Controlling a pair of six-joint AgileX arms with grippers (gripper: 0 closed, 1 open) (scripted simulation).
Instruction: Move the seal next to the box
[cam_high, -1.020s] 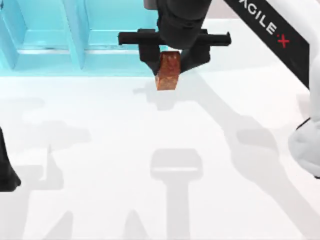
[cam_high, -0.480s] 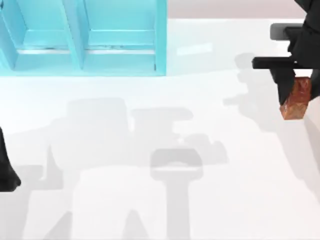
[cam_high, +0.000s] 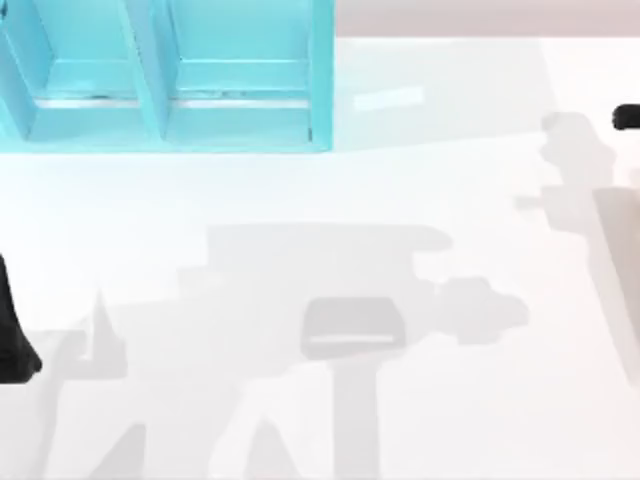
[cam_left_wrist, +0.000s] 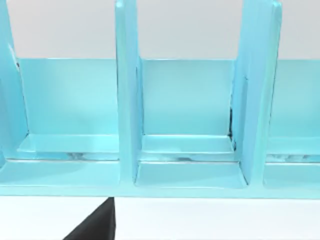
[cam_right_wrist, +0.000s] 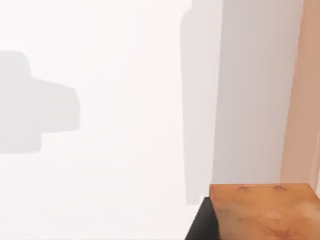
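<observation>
The seal (cam_right_wrist: 262, 210), a reddish-brown block, fills the near corner of the right wrist view. My right gripper (cam_right_wrist: 260, 225) is shut on it, and one black finger (cam_right_wrist: 202, 225) presses against its side. It hangs over the white table (cam_right_wrist: 100, 125), close to the table's edge. In the top view a black part of my right arm (cam_high: 627, 117) pokes in at the right edge. The box is out of view. My left arm (cam_high: 12, 340) is parked at the left edge of the top view.
A large cyan shelf (cam_high: 160, 100) with upright dividers stands at the table's back left. The left wrist view looks into the shelf's compartments (cam_left_wrist: 185, 120). Arm shadows lie across the middle of the table.
My right gripper has carried the seal from beside the cyan shelf to the right, past the top view's right edge. The left arm has stayed still.
</observation>
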